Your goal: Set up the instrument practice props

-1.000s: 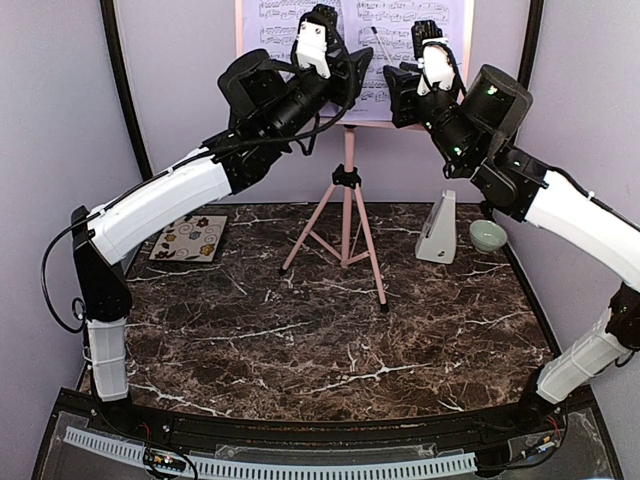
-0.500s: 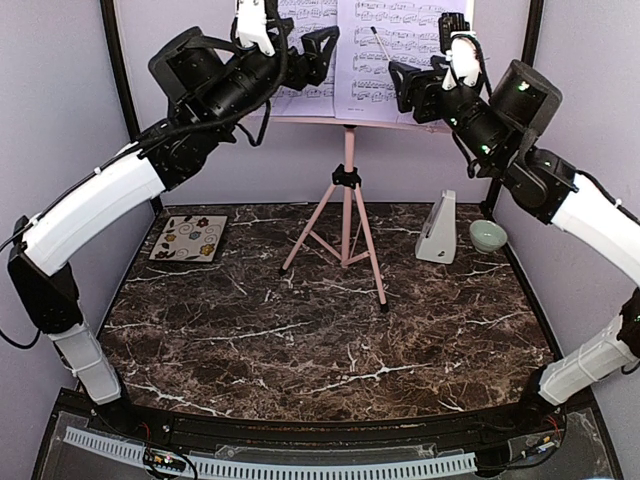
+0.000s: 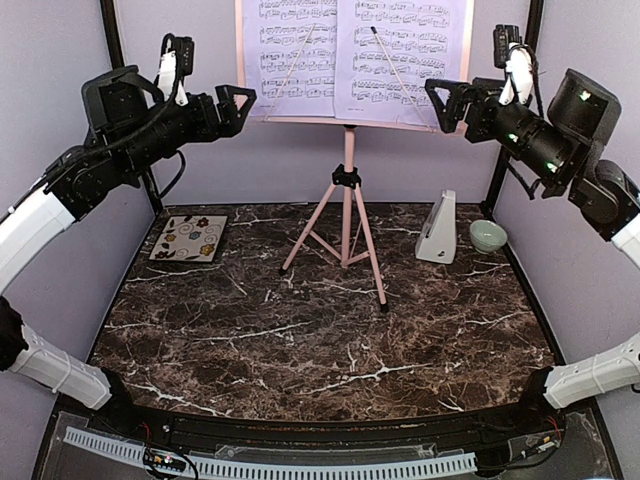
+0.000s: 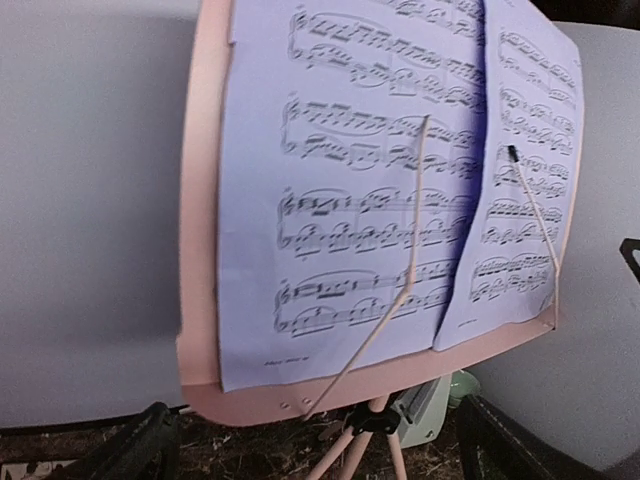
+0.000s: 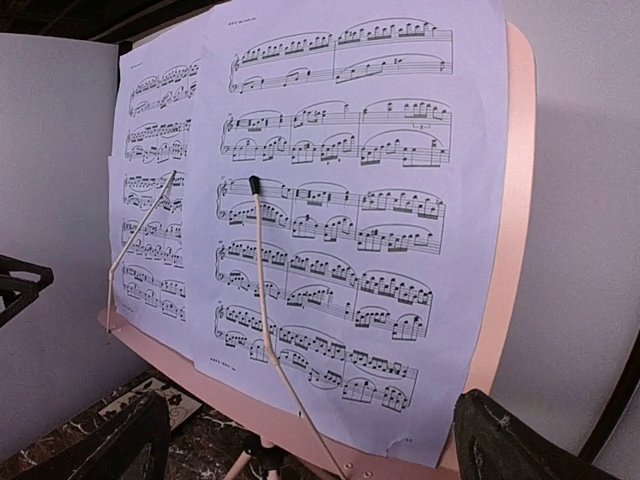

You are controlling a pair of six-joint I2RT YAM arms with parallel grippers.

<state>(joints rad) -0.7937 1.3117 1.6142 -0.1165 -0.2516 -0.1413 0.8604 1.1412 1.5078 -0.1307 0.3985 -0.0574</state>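
A pink perforated music stand with tripod legs [image 3: 349, 205] stands at the back of the dark marble-patterned table [image 3: 330, 340], its legs spread on the stone just behind the middle of the frame. Its desk fills the top centre of the overhead view. Two lavender sheet-music pages [image 3: 290, 50] rest side by side on it, their bottom edges sitting on the pink ledge. The right page's inner edge overlaps the left one in the left wrist view. Two thin wire page-holders [image 3: 394, 62] swing up from the ledge, and one lies slanted across each page.

The left gripper [image 3: 233, 109] hangs in the upper left of the frame, just off the desk's left edge. Its fingers are spread wide with nothing between them. The right gripper [image 3: 441, 106] mirrors it in the upper right, just by the desk's right edge, equally wide apart and empty. Neither touches the stand or the paper.

A small white pyramid-shaped metronome [image 3: 438, 228] stands upright on the table to the right of the tripod. Just beside it, nearer the right wall, sits a small pale green bowl [image 3: 487, 236]. It is too small from here to tell what its hollow holds. A floral square tile [image 3: 190, 238] lies flat at the left rear of the table, well apart from the tripod.
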